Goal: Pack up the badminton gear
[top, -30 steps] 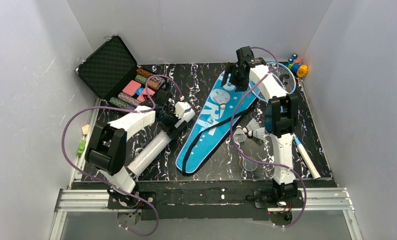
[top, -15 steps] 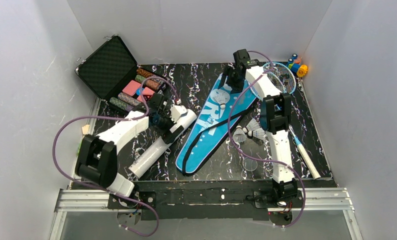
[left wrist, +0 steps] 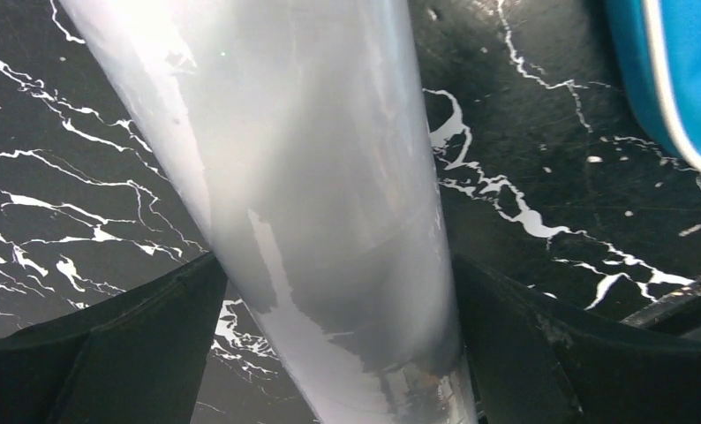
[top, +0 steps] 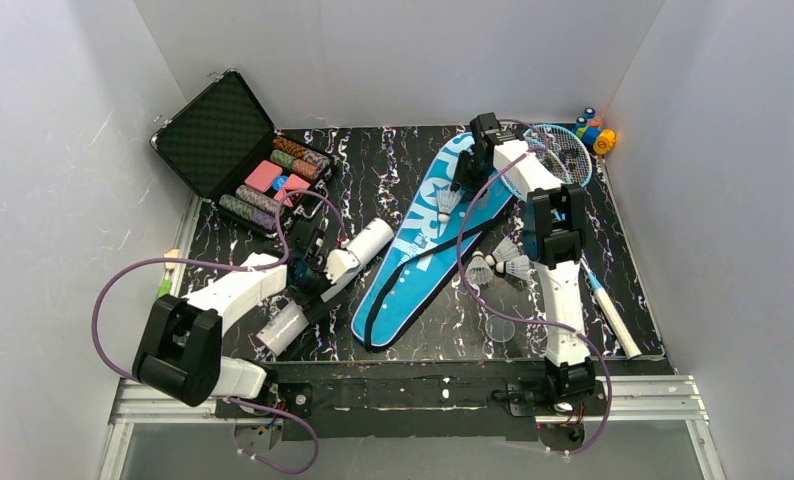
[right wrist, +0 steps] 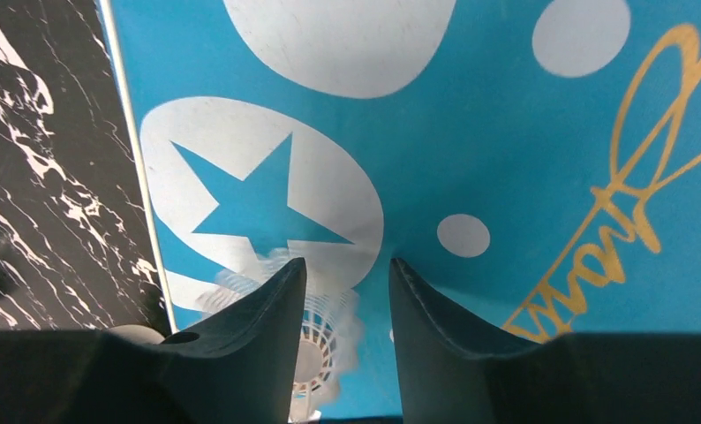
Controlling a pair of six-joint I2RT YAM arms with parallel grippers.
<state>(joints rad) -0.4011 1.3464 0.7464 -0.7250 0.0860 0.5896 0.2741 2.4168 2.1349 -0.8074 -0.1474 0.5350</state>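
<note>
The long white tube (top: pixel 323 285) lies slanted on the table left of the big blue SPORT bag (top: pixel 423 240). My left gripper (top: pixel 315 265) straddles its middle, and in the left wrist view (left wrist: pixel 336 261) the tube lies between the open fingers. My right gripper (top: pixel 465 178) is closing just above the bag's wide end. A white shuttlecock (top: pixel 445 200) lies on the bag, below and between the fingers in the right wrist view (right wrist: pixel 334 344). Other shuttlecocks (top: pixel 503 265) lie right of the bag. A blue racket head (top: pixel 565 150) lies at the far right.
An open black case of coloured chips (top: pixel 273 175) stands at the far left. A small orange-and-blue toy (top: pixel 595 130) sits in the far right corner. The bag's black strap (top: pixel 388 295) loops over its narrow end. A white racket handle (top: pixel 613 320) lies near the right edge.
My left gripper has moved from the tube's far end down to its middle, baring the far end. My right gripper has dropped lower over the bag, close above the shuttlecock.
</note>
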